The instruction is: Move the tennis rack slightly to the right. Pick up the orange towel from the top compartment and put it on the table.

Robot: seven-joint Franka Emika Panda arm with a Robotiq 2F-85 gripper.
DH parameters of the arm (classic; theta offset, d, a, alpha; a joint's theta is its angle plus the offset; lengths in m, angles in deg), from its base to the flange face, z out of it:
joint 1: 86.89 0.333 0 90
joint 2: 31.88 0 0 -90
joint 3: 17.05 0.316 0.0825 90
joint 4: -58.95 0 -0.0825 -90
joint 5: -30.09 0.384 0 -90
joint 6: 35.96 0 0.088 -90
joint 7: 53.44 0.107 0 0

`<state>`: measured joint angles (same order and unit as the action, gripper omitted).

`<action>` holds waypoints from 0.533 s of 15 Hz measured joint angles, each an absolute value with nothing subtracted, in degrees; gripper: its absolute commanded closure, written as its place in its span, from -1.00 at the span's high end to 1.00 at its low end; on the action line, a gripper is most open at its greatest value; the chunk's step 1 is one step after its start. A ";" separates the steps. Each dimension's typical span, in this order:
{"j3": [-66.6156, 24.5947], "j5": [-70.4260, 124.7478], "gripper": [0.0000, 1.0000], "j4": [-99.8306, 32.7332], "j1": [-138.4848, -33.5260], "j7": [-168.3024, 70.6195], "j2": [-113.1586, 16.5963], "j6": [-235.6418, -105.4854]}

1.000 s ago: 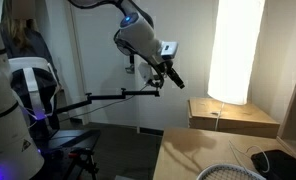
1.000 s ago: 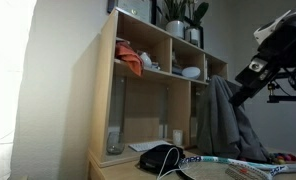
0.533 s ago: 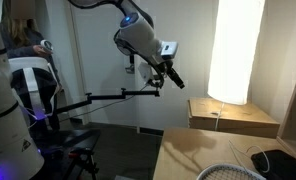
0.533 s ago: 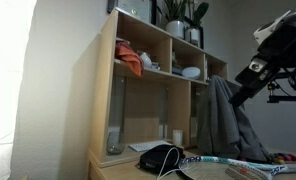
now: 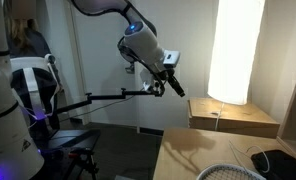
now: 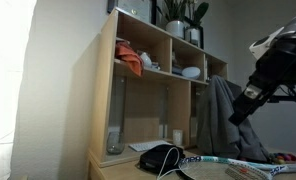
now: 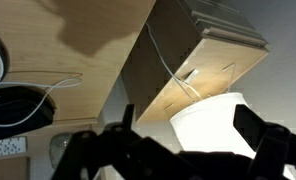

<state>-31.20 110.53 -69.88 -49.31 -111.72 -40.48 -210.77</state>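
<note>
The orange towel (image 6: 132,63) lies bunched in the top left compartment of the wooden shelf (image 6: 106,90). The tennis racket (image 6: 231,166) lies flat on the table in front of the shelf and also shows in an exterior view (image 5: 231,173). My gripper (image 5: 177,89) hangs in mid-air, well above the table and apart from the shelf, in both exterior views (image 6: 235,117). In the wrist view its dark fingers (image 7: 188,145) stand wide apart with nothing between them. The towel is hidden in the wrist view.
A black corded object (image 6: 161,158) lies on the table by the racket. A grey cloth (image 6: 224,120) hangs beside the shelf. Bowls (image 6: 190,72) sit in a neighbouring compartment and plants (image 6: 180,15) stand on top. A bright white lamp (image 5: 235,50) stands on a low wooden cabinet.
My arm has swung downward and a little toward the shelf over the last half second. Fingers stay apart. Towel and racket have not moved.
</note>
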 measured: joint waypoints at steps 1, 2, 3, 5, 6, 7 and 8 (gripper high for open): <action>-31.35 110.09 1.00 -69.12 -49.39 -110.57 -42.24 -210.77; -31.54 109.40 1.00 -68.22 -49.49 -109.22 -44.10 -210.74; -31.76 108.49 1.00 -67.24 -49.59 -107.65 -46.00 -210.62; -32.56 105.78 1.00 -64.94 -49.75 -103.44 -49.89 -209.93; -33.12 104.25 1.00 -63.78 -49.78 -101.24 -51.74 -209.44; -33.77 102.71 1.00 -62.47 -49.85 -99.05 -53.60 -208.62; -34.50 101.25 1.00 -61.21 -49.88 -96.92 -55.26 -207.64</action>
